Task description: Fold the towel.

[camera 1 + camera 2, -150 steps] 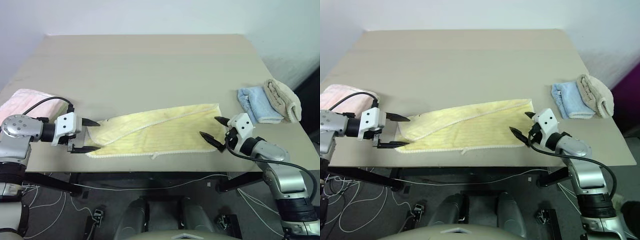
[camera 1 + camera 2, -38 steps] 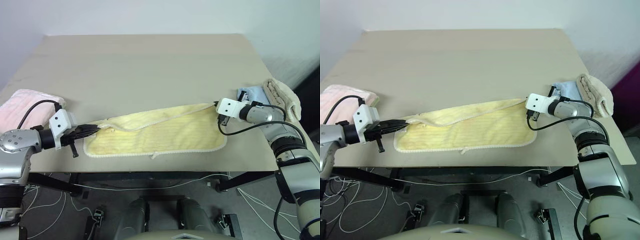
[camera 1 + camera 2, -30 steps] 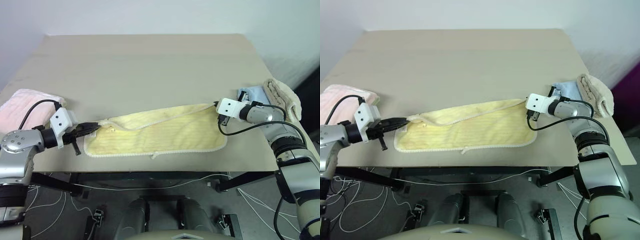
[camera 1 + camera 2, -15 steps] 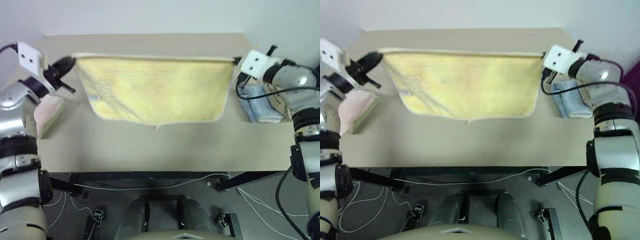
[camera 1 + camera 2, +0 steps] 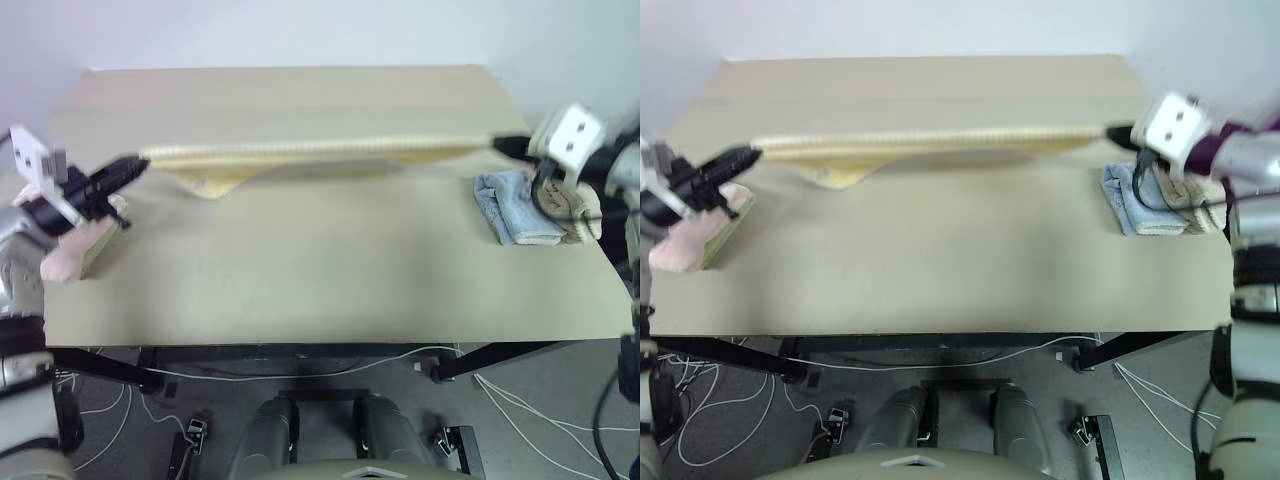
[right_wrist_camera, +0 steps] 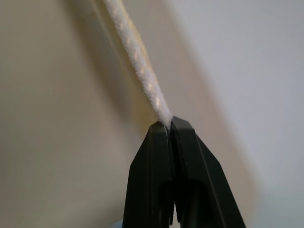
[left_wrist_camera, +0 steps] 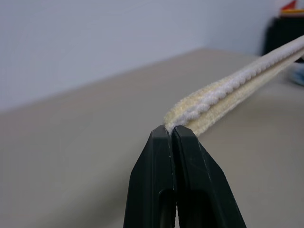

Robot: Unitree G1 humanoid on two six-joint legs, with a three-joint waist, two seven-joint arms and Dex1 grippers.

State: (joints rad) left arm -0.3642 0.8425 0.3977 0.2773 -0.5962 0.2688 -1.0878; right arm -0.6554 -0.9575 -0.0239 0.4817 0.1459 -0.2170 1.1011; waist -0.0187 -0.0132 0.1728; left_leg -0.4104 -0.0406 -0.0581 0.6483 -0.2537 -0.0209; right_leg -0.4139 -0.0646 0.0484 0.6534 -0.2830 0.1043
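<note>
The pale yellow towel [image 5: 310, 152] is stretched taut above the table between my two grippers, seen edge-on as a long narrow band, with a loose part sagging near its left end [image 5: 212, 181]. My left gripper [image 5: 137, 164] is shut on the towel's left corner, and in the left wrist view the hem [image 7: 213, 97] runs straight out from the pinched fingertips [image 7: 172, 132]. My right gripper [image 5: 500, 146] is shut on the towel's right corner, the hem [image 6: 135, 59] leading away from its black fingers [image 6: 154, 161].
A pink folded towel [image 5: 75, 245] lies at the table's left edge, just under my left hand. A light blue folded towel [image 5: 510, 205] and a beige one [image 5: 578, 205] lie at the right edge, below my right gripper. The tan table [image 5: 320, 270] stretches out beneath the towel.
Both grippers lifted the towel off the table by its corners and pulled it taut. In the last half second the hanging sheet swung up, so it now shows edge-on; both hands moved outward.
</note>
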